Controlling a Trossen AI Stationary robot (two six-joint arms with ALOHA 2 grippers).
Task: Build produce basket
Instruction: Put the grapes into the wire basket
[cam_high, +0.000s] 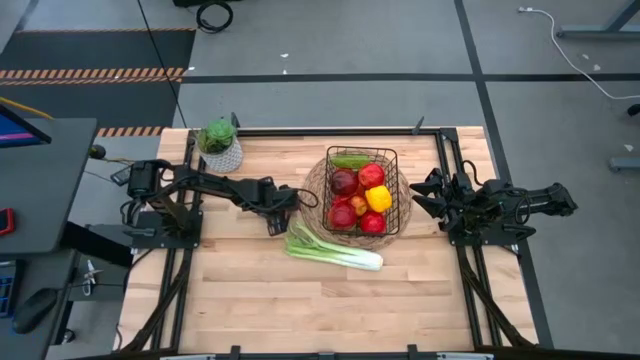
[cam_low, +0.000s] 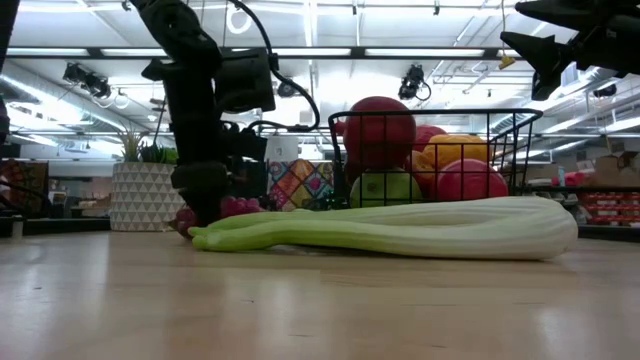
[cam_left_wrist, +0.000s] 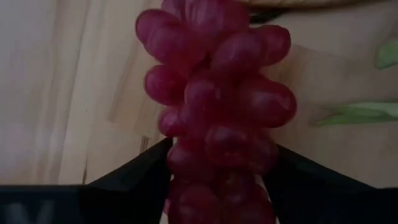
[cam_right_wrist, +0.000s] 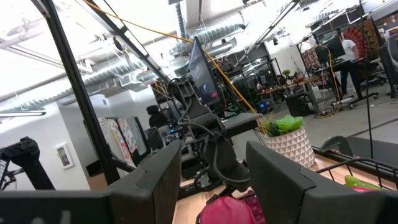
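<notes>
The black wire basket stands on a round woven mat and holds red apples, a yellow pepper and a green cucumber. It also shows in the low view. A long pale-green leek lies flat on the table in front of the basket and also shows in the low view. My left gripper is down at the table left of the basket, shut on a bunch of purple grapes. My right gripper is open and empty, raised to the right of the basket. My left gripper has the grape bunch between its two fingers, which meet the bunch's near part on both sides. The fingers lie along the bunch. In the low view the grapes sit low at the table top; whether they are lifted does not show.
A leafy green plant in a white patterned pot stands at the table's far left. The round woven mat lies under the basket. Bare wood stretches across the table's near half in front of the leek.
</notes>
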